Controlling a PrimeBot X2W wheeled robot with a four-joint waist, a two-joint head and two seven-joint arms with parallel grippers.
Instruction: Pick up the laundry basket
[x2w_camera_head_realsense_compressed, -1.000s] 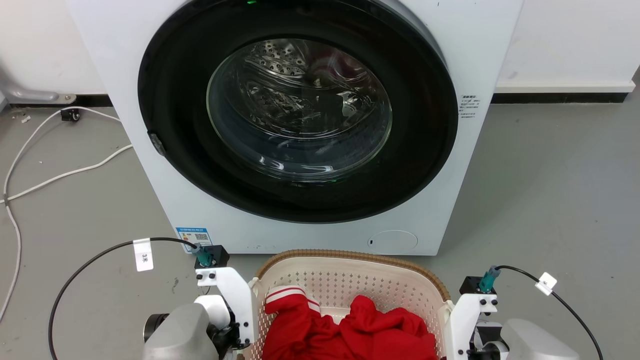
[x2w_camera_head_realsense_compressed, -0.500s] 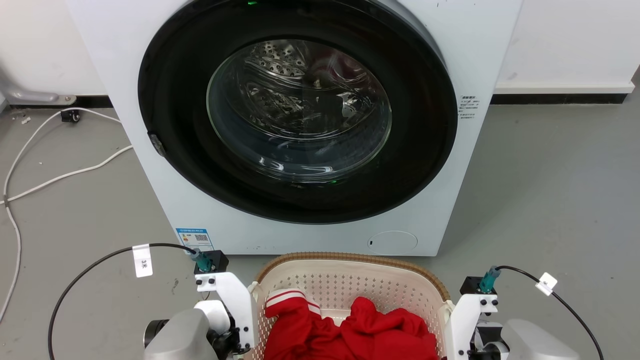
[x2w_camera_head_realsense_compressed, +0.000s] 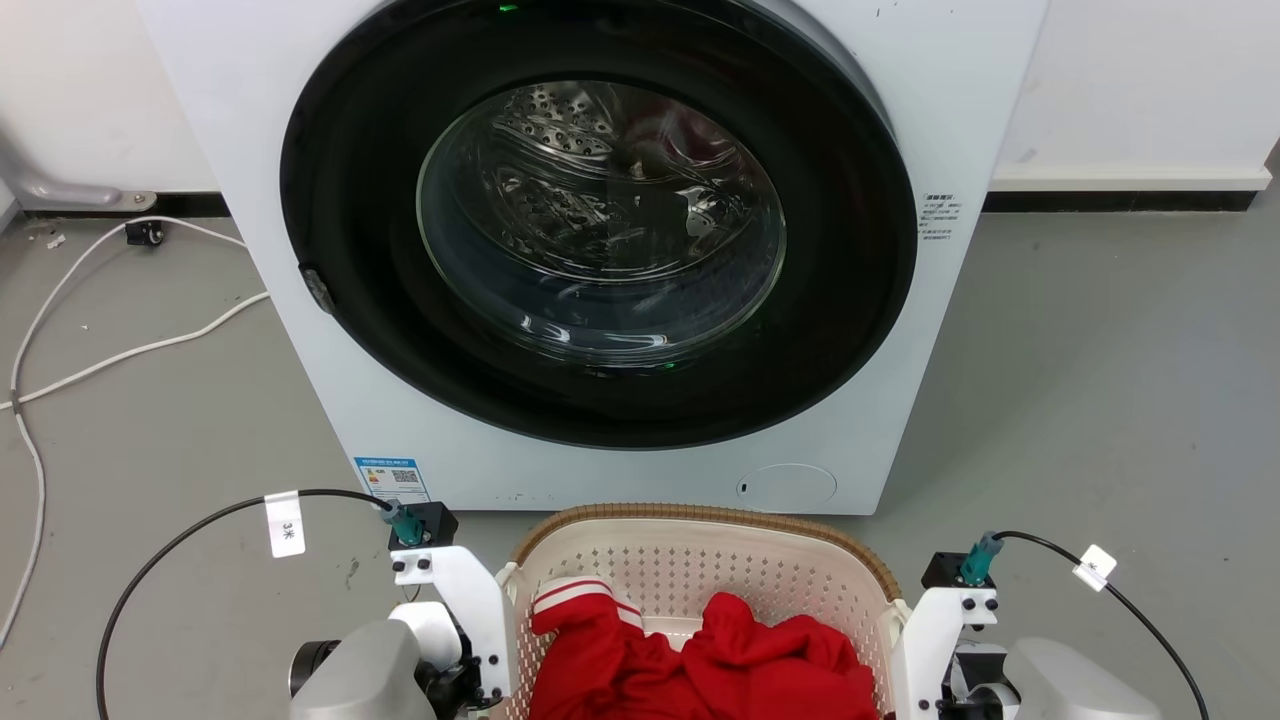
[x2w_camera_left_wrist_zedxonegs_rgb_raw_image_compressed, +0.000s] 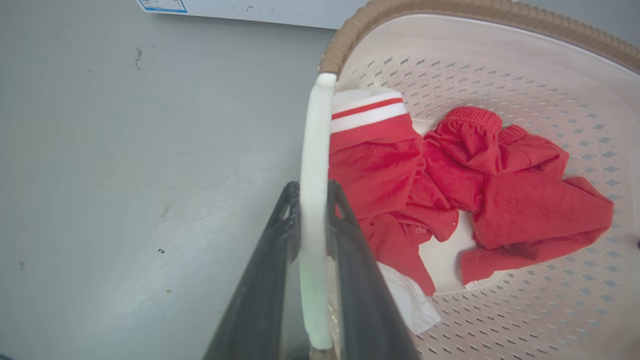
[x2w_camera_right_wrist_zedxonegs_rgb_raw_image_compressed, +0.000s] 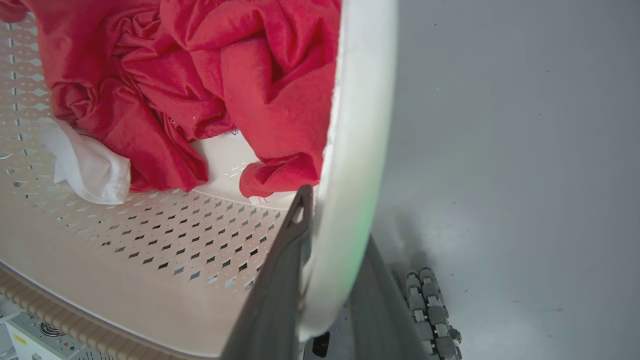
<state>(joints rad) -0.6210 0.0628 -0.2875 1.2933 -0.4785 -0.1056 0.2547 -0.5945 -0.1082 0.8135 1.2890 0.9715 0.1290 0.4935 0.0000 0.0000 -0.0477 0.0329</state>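
Head view: a cream-white perforated plastic laundry basket (x2w_camera_head_realsense_compressed: 700, 575) with a brown woven-look rim stands at the near edge of the scene. It is centred between the robot's two pale wrist brackets (x2w_camera_head_realsense_compressed: 460, 590) and sits just in front of a white front-loading washing machine (x2w_camera_head_realsense_compressed: 250, 150). The machine's round glass door (x2w_camera_head_realsense_compressed: 600, 220), set in a wide black ring, faces the camera, and a green light (x2w_camera_head_realsense_compressed: 505, 6) glows at its top edge. A crumpled red garment (x2w_camera_head_realsense_compressed: 700, 665) with a white-and-red striped cuff lies inside the basket, over a piece of white cloth (x2w_camera_left_wrist_zedxonegs_rgb_raw_image_compressed: 407, 300).

Left wrist view: the left gripper (x2w_camera_left_wrist_zedxonegs_rgb_raw_image_compressed: 312, 190) is clamped on the basket's white left handle (x2w_camera_left_wrist_zedxonegs_rgb_raw_image_compressed: 315, 140), one dark finger pressed to each side of the upright band.

Right wrist view: the right gripper (x2w_camera_right_wrist_zedxonegs_rgb_raw_image_compressed: 335, 220) is likewise closed on the white right handle (x2w_camera_right_wrist_zedxonegs_rgb_raw_image_compressed: 360, 125), one finger on the basket side and the other on the floor side.

Whether the basket's base rests on the grey floor (x2w_camera_head_realsense_compressed: 1100, 350) or hangs clear of it cannot be told. A white cable (x2w_camera_head_realsense_compressed: 130, 350) trails across the floor at far left, and a black cable (x2w_camera_head_realsense_compressed: 340, 491) with a white tag loops from the left wrist.
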